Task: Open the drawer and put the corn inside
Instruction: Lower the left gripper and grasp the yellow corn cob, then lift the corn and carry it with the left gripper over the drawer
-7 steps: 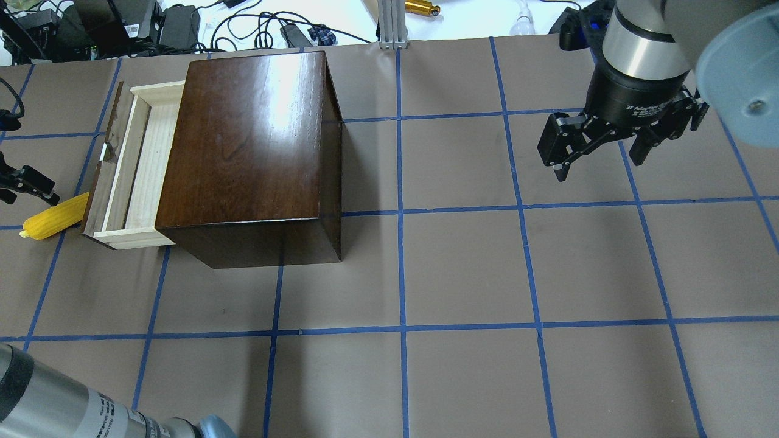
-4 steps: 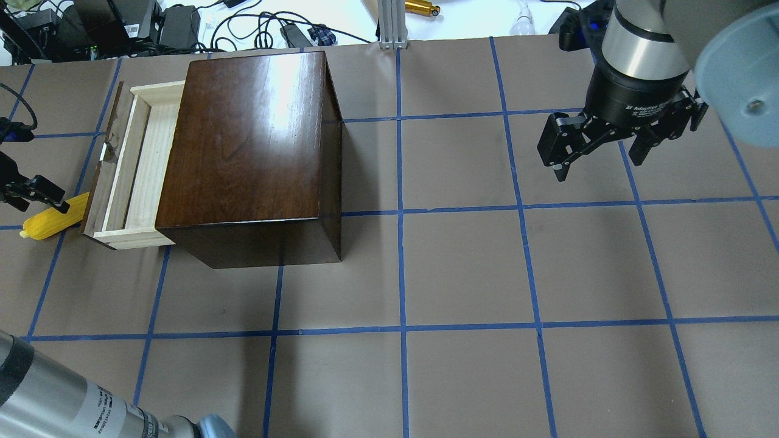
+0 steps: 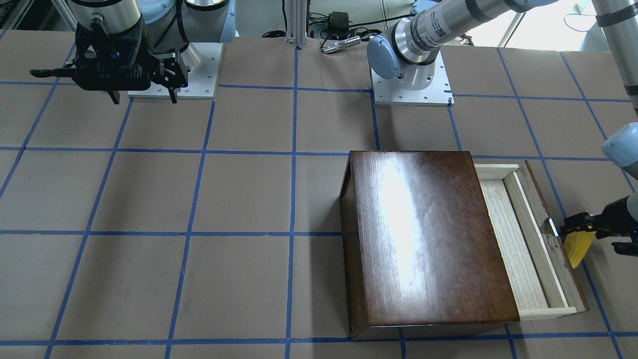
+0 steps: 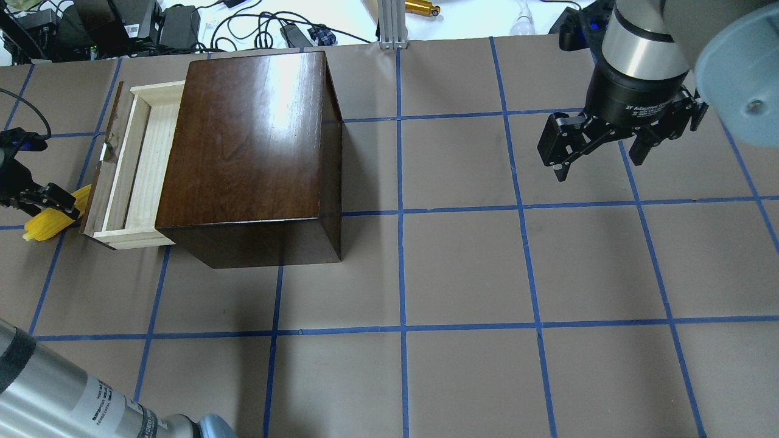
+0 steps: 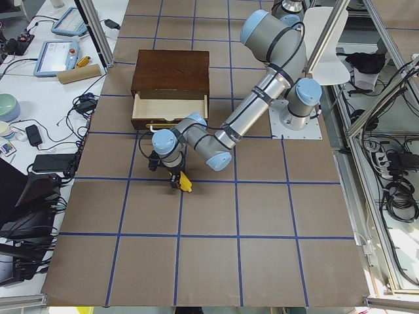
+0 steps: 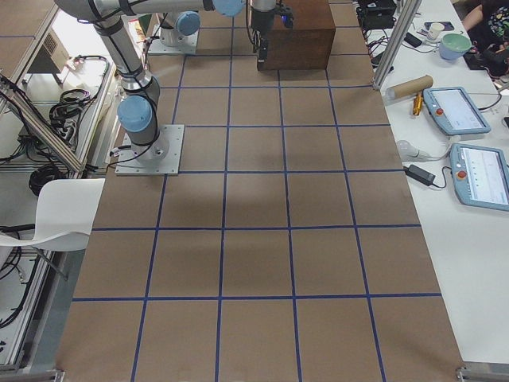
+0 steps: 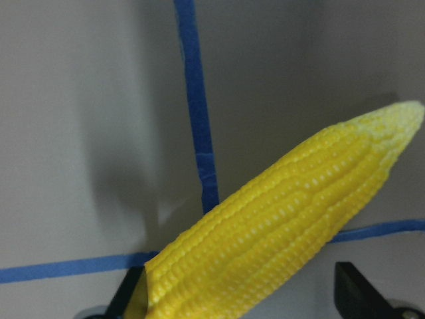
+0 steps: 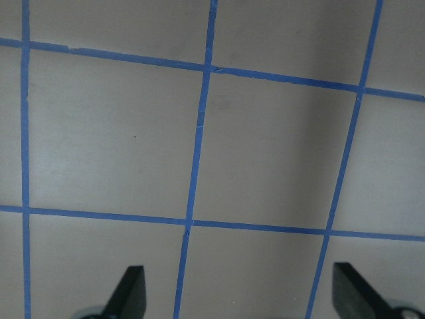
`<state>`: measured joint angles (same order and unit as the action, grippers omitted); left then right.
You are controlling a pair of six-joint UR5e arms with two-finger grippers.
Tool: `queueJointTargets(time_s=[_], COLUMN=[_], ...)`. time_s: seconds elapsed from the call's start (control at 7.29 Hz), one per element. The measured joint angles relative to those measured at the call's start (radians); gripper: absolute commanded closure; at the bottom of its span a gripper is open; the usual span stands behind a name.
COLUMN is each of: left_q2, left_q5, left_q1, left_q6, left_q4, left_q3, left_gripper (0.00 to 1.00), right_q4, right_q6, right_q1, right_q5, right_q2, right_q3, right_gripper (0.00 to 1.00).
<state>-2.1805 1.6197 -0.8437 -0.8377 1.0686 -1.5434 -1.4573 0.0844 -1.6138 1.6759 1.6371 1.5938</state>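
The yellow corn [image 4: 39, 226] lies on the table just left of the drawer's dark front panel; it also shows in the front view [image 3: 578, 249] and the left wrist view [image 7: 279, 226]. My left gripper [image 4: 45, 204] is open and low over the cob, one finger on each side of it, as the left wrist view [image 7: 242, 292] shows. The pale wooden drawer [image 4: 143, 164] is pulled out of the dark-brown box [image 4: 249, 140] and is empty. My right gripper [image 4: 599, 161] is open and empty, hovering far to the right above bare table.
Cables and power bricks [image 4: 152, 24] lie beyond the table's far edge, beside an aluminium post [image 4: 389, 24]. The brown table top [image 4: 462, 274] has a blue tape grid. Tablets [image 6: 457, 111] lie on a side bench.
My left gripper has come down over the corn, so its fingers now straddle the cob. The drawer, box and right arm have not moved.
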Motion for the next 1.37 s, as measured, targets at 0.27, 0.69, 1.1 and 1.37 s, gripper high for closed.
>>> queueJointTargets(time_s=[0.27, 0.69, 1.1, 1.37], left_q2=[-0.013, -0.021, -0.027, -0.029], left_q5=[0.000, -0.001, 0.000, 0.000], left_q1=[0.000, 0.000, 0.000, 0.000], left_q6=[-0.002, -0.001, 0.000, -0.001], left_q4=[-0.013, -0.016, -0.016, -0.016], left_q3=[0.000, -0.001, 0.000, 0.004], left_gripper=[0.00, 0.01, 0.86, 1.00], right_q4=[0.000, 0.000, 0.000, 0.000], right_q6=[0.000, 0.000, 0.000, 0.000], right_q1=[0.000, 0.000, 0.000, 0.000], right_q5=[-0.001, -0.001, -0.001, -0.001], right_q2=[0.001, 0.001, 0.001, 0.001], right_q3=[0.000, 0.000, 0.000, 0.000], right_gripper=[0.00, 0.00, 0.00, 0.00])
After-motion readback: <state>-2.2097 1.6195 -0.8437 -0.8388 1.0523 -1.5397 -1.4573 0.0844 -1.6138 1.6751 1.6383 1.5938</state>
